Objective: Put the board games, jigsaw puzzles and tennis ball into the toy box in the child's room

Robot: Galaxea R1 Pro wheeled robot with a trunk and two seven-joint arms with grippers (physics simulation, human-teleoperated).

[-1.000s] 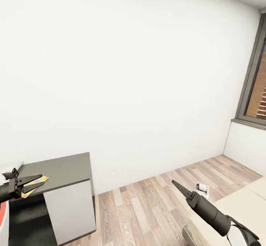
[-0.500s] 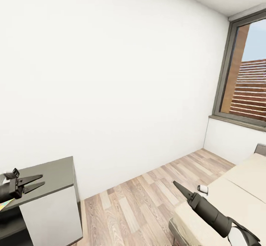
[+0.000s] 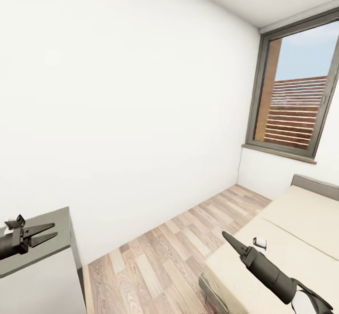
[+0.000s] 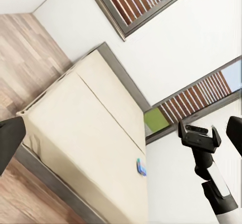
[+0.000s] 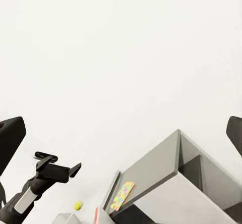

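While both black grippers, left (image 3: pixel 49 229) and right (image 3: pixel 225 235), hang empty and spread, the smooth beige two-section bed (image 3: pixel 292 238) sits on wood-plank floor (image 3: pixel 160 253).

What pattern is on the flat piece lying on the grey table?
The jigsaw puzzle is a multicoloured patchwork of yellow, green, pink and blue; clearest in the right wrist view.

White walls (image 3: pixel 132 92), wood-plank floor (image 3: pixel 160 257), grey-framed window (image 3: pixel 296 92), grey cabinet (image 3: pixel 42 267)

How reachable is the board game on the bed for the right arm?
Probably not yet: the board game lies far across the bed, and the right gripper hangs by its near corner.
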